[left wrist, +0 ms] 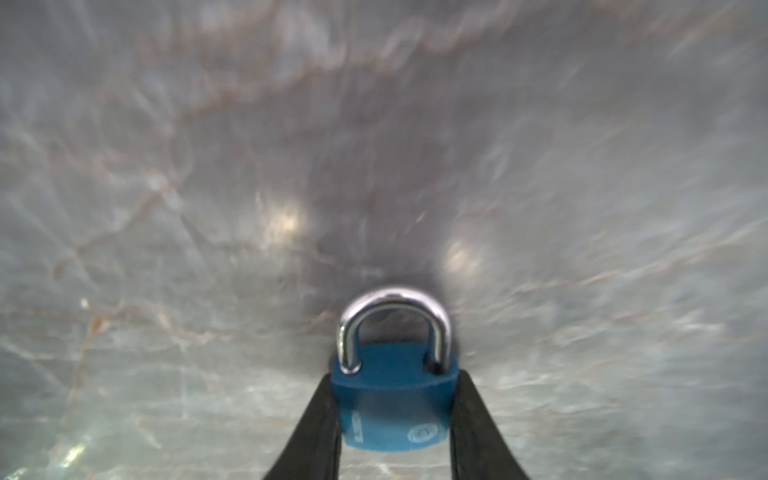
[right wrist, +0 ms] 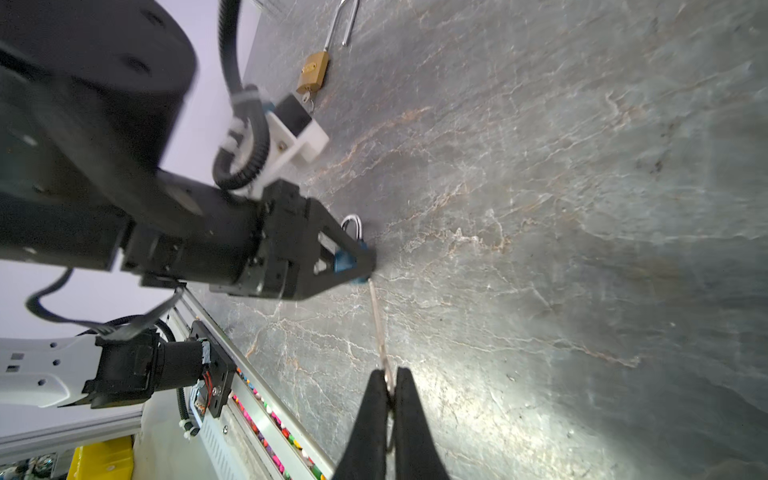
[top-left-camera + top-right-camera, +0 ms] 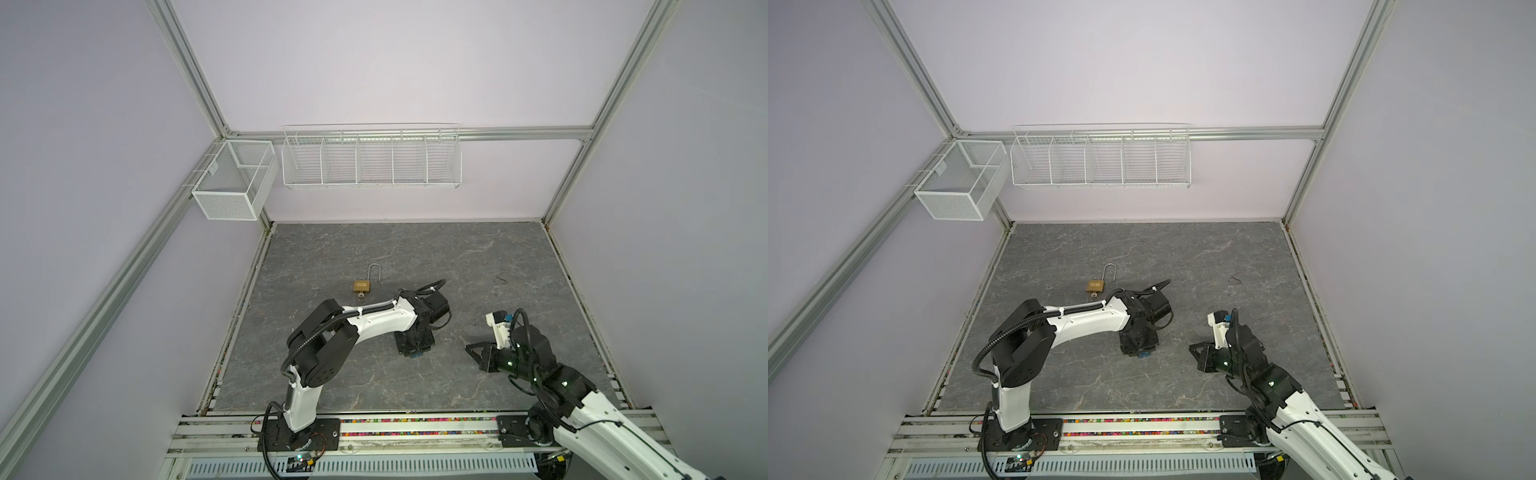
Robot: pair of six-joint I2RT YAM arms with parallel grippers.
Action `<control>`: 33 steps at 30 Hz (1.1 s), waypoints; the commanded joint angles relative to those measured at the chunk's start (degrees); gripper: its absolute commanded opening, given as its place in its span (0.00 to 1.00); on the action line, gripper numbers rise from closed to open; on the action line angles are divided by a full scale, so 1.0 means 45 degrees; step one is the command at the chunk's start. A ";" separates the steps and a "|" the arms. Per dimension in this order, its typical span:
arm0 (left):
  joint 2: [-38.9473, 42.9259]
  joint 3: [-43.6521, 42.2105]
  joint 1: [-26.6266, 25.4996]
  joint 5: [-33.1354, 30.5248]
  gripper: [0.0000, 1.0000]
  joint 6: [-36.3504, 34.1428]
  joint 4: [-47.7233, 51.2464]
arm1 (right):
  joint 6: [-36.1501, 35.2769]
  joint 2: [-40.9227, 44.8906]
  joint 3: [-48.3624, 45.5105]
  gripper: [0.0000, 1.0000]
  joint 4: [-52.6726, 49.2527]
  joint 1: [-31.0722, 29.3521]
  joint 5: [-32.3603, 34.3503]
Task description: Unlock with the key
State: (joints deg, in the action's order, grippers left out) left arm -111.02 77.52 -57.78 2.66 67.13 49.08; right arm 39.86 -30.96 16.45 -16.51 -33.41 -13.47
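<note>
A blue padlock (image 1: 392, 399) with its silver shackle closed stands on the grey table, and my left gripper (image 1: 395, 378) is shut on its two sides. In both top views that gripper (image 3: 413, 353) (image 3: 1144, 354) points down at the table's middle. My right gripper (image 2: 390, 374) is shut on the key (image 2: 378, 324). The key's thin blade points at the blue padlock (image 2: 345, 259) but its tip is still well short of the padlock's lower end. The tip is not in the keyhole. The right gripper (image 3: 467, 345) sits low, to the right of the left one.
A brass padlock (image 3: 362, 286) (image 2: 312, 72) with a long open shackle and a key in its base lies behind the left arm. Two white wire baskets (image 3: 370, 158) hang, one on the back wall and one on the left wall. A rail with coloured beads (image 2: 266, 415) runs along the table's front edge.
</note>
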 commanded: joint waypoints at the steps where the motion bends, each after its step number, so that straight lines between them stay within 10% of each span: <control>1: 0.1074 -0.0261 0.0107 -0.0637 0.00 0.1014 -0.1624 | -0.0092 -0.0069 -0.0064 0.06 0.1042 0.0063 -0.0682; 33: 0.3910 -0.3122 -0.0693 -0.1454 0.00 0.5157 -0.6451 | -0.0093 -0.4195 -0.0020 0.06 0.5615 -0.0040 -0.2365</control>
State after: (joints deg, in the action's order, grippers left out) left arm -94.78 63.92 -60.73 -2.57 88.95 22.02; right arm 39.83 -49.04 14.46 7.31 -33.45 -24.05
